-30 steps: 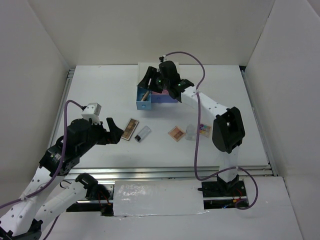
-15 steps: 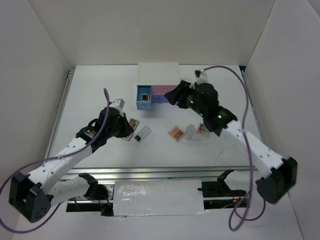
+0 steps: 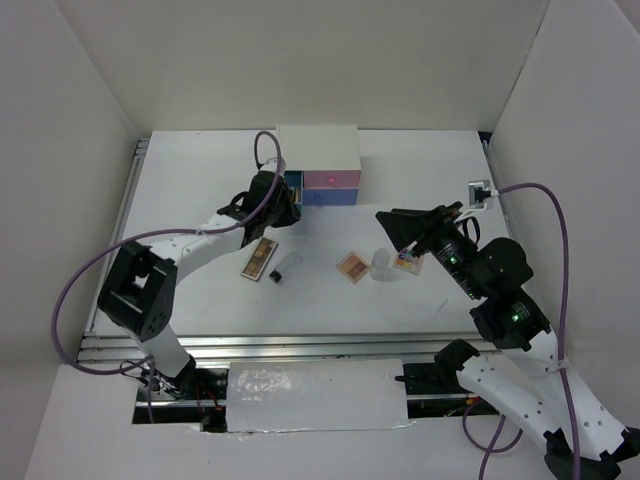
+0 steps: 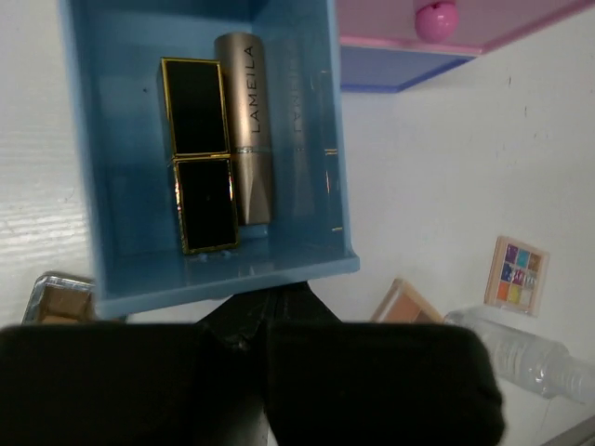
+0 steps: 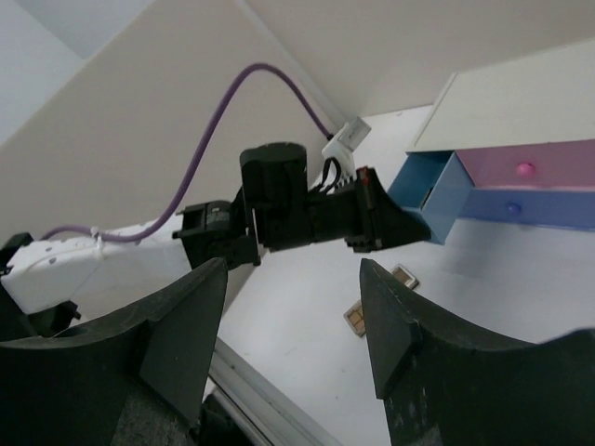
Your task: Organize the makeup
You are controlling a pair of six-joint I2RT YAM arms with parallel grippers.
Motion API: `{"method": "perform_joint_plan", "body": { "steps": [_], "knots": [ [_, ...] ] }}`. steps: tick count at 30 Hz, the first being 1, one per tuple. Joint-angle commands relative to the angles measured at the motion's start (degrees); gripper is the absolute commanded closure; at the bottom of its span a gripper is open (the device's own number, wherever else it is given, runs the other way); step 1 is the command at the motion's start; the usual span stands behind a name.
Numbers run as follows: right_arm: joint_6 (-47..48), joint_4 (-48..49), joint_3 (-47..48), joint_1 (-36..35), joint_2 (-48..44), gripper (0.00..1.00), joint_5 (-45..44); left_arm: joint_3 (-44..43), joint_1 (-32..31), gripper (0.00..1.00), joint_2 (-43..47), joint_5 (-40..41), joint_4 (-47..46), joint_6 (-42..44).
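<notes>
Blue drawer (image 4: 121, 232): 1 blk case (image 4: 206, 203), 1 gold tube (image 4: 249, 130); outside 3 palettes (image 3: 259, 259).

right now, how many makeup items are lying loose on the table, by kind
palettes: 3 (long brown palette, pinkish palette, multicolour palette)
bottles: 2 (black-capped bottle, clear bottle)
total: 5

Overhead view: from high above the near edge, looking down on the whole table (image 3: 450, 180), far off. Left wrist view: very near, facing down into the blue drawer (image 4: 214, 279), with the left gripper (image 4: 265, 307) along the bottom edge. Right wrist view: high, facing across the table. All three share the blue drawer, which sits at the right of that last frame.
</notes>
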State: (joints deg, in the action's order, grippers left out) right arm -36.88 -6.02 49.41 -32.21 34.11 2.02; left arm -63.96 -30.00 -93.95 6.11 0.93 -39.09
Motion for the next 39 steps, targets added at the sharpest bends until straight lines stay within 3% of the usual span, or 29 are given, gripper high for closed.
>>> {"method": "perform_joint_plan", "body": {
  "steps": [1, 22, 32, 35, 37, 38, 39],
  "knots": [
    [1.29, -0.92, -1.33, 0.39, -0.27, 0.33, 1.31, -5.63, 0.38, 0.98, -3.95, 1.27, -3.74, 1.65],
    [2.17, 5.85, -3.62, 0.39, 7.2, 0.33, 5.36, -22.25, 4.42, 0.97, -17.23, 3.91, -2.16, 6.48],
    [2.87, 9.36, -3.44, 0.39, 12.12, 0.32, 4.4, -22.79, 5.57, 0.97, -18.29, 1.72, -2.86, 6.58],
    [0.15, 11.64, -4.93, 0.65, 16.5, 0.24, -1.57, -18.75, 5.48, 0.87, -15.13, -0.48, -4.09, 4.82],
    [-0.82, 16.46, -5.72, 2.93, 22.38, 0.26, -1.59, -15.51, 5.39, 0.72, -11.53, -2.06, -4.88, 3.5],
    [-1.34, 18.83, -5.9, 4.5, 27.37, 0.27, -0.54, -14.62, 5.3, 0.58, -8.73, -2.41, -4.45, 2.8],
    [-3.52, 22.77, -5.64, 8.78, 30.37, 0.28, 1.39, -12.87, 4.95, 0.51, -7.23, -2.42, -2.97, 2.44]
  ]
}}
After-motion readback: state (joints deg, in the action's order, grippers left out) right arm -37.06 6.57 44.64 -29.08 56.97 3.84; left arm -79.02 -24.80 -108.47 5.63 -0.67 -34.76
